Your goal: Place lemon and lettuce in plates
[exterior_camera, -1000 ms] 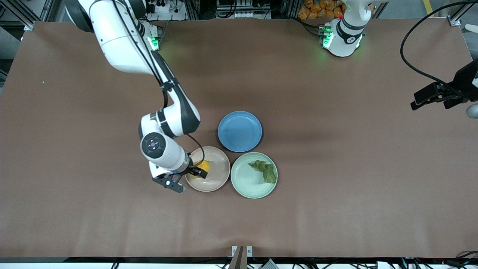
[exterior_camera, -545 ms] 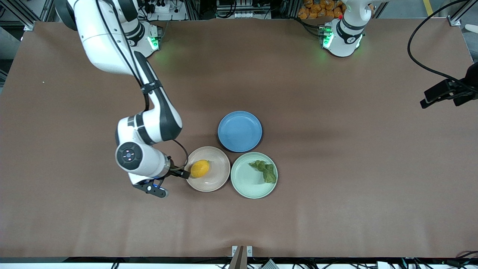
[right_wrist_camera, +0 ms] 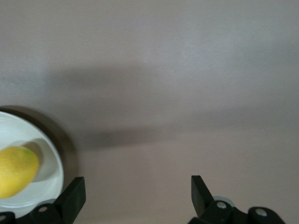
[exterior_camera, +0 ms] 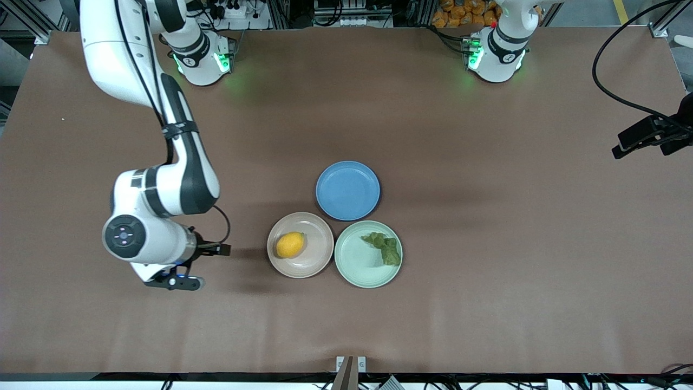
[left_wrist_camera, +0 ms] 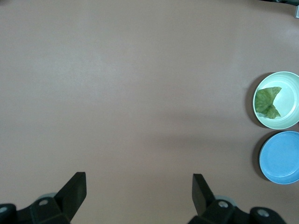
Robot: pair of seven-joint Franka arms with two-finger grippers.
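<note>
The yellow lemon (exterior_camera: 290, 245) lies in the pale beige plate (exterior_camera: 320, 259), and the right wrist view shows the lemon (right_wrist_camera: 16, 170) resting on that plate (right_wrist_camera: 52, 150). The dark green lettuce (exterior_camera: 384, 247) lies in the mint plate (exterior_camera: 354, 266) beside it; the left wrist view also takes in the lettuce (left_wrist_camera: 267, 101) and mint plate (left_wrist_camera: 289, 119). My right gripper (exterior_camera: 207, 265) hangs open and empty over bare table, off the beige plate toward the right arm's end, its jaws (right_wrist_camera: 138, 186) wide apart. My left gripper (exterior_camera: 631, 142) waits, open and empty (left_wrist_camera: 139, 184), high at the left arm's end.
A blue plate (exterior_camera: 347, 190) with nothing in it stands farther from the front camera, touching close to both other plates; the left wrist view shows it too (left_wrist_camera: 280, 157). Brown table covering stretches all around the three plates.
My right gripper has drawn back from the beige plate toward the right arm's end, leaving the lemon lying in the plate. The left gripper drifted slightly outward.
</note>
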